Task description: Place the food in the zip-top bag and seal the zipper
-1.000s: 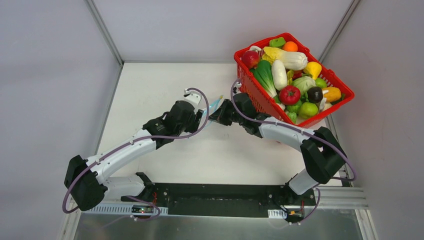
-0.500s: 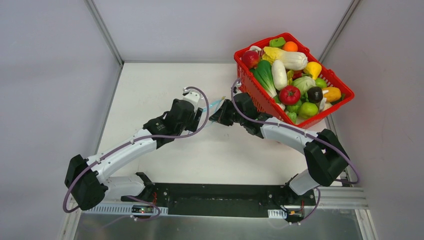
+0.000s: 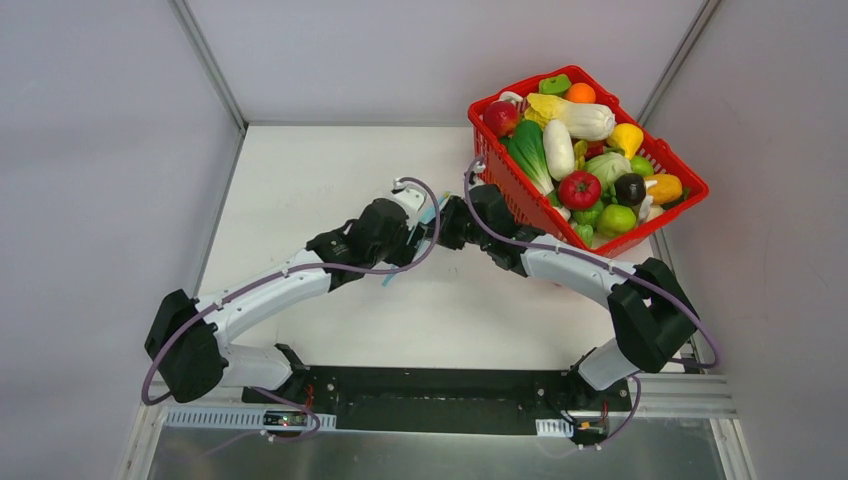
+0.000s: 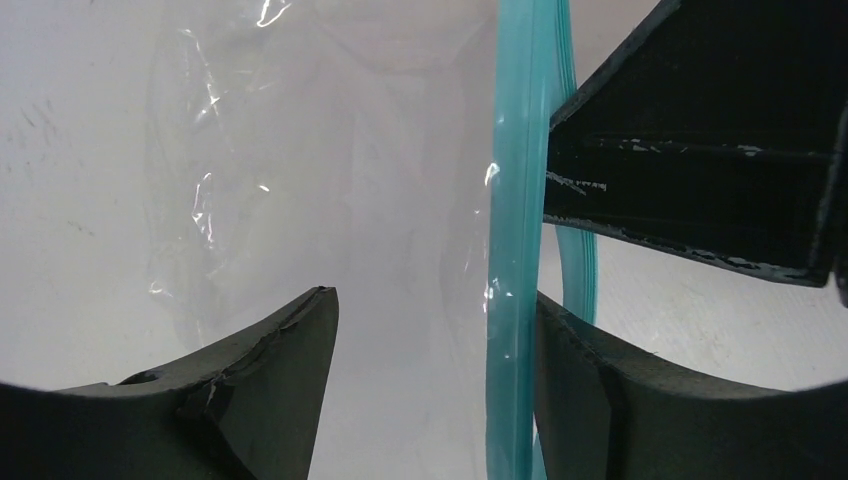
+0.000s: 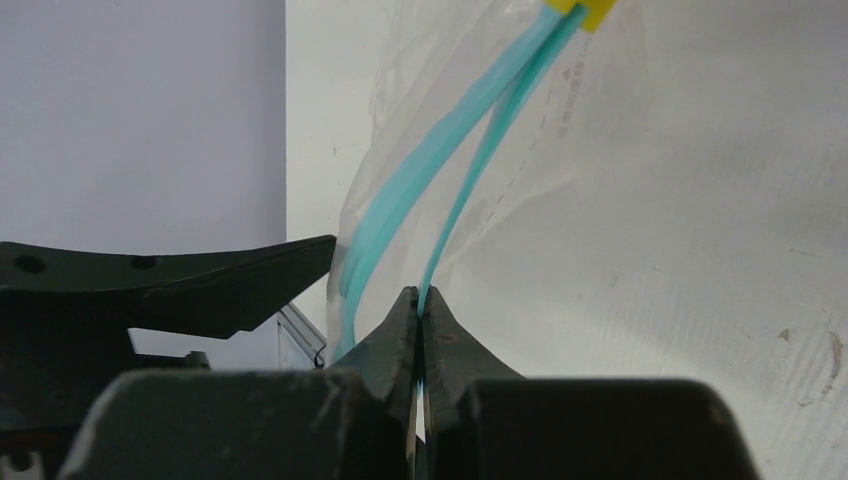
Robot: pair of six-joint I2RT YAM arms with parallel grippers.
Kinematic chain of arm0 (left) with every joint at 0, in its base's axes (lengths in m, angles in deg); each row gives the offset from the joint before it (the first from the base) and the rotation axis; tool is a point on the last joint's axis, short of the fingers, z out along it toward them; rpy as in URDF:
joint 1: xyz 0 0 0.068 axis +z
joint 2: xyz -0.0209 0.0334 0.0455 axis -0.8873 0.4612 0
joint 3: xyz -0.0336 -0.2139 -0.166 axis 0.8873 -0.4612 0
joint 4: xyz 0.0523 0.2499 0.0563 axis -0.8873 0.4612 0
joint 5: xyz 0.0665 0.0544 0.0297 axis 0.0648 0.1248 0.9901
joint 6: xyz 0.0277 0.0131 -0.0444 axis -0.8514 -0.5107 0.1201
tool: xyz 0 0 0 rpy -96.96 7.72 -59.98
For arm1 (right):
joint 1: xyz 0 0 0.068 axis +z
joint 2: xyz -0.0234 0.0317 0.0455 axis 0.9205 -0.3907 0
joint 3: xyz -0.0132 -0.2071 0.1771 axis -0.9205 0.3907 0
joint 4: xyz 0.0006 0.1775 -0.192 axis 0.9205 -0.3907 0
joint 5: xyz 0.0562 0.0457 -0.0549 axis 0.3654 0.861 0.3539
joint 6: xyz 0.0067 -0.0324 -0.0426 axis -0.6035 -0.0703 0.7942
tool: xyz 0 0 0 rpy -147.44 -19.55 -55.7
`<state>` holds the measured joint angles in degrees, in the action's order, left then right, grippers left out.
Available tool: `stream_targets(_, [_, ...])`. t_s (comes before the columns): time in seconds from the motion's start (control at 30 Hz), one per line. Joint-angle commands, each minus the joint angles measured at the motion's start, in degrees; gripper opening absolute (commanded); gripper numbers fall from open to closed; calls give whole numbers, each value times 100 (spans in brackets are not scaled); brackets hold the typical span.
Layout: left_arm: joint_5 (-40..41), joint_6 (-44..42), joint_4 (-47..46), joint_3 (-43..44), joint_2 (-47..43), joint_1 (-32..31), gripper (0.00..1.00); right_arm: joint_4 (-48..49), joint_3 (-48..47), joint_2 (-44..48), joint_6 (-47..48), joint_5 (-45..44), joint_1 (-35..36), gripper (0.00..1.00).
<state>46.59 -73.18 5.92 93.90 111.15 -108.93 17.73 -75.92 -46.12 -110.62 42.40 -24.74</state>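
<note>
Right gripper (image 5: 420, 300) pressed shut, pinching one lip of the zipper (image 5: 440, 170); the other lip bows away, so the mouth of the zip-top bag (image 4: 300, 150) is partly parted. Left gripper (image 4: 435, 340) has its jaws spread, straddling the free lip, not clamped. Bag hangs between both grippers over the table (image 3: 300, 180). Food (image 3: 580, 188) sits in the red basket (image 3: 500, 165); none seen in the bag. Judgement: opening stage only; loading and sealing not yet done.

Left end effector (image 3: 418, 233) shifted right, now nearer right end effector (image 3: 445, 224); left shoulder swung right.
</note>
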Motion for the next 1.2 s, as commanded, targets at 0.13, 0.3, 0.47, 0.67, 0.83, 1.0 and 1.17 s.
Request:
stream_targets(0.13, [1017,-410,-146,10,84,-384,67,589,48,213,-411,15,-83,0])
stream_targets(0.3, [1788,-425,-292,-125,-143,-392,57,258,-1,227,-203,22,-90,0])
stream_targets(0.47, [2282,-566,-279,-193,-222,-397,41,-186,-125,287,159,-28,-94,0])
stream_targets(0.67, [1667,-500,-206,32,-332,-390,27,-629,-302,213,587,-122,-80,0])
stream_targets(0.83, [1463,-300,-107,259,-204,-393,24,-651,-357,194,742,-73,-29,0])
stream_targets(1.0, [1831,72,73,386,-76,-392,0,-814,-488,161,1146,-56,29,0])
stream_targets(1.17, [2419,675,433,405,-83,-340,0,-1395,-688,86,1774,-544,33,0])
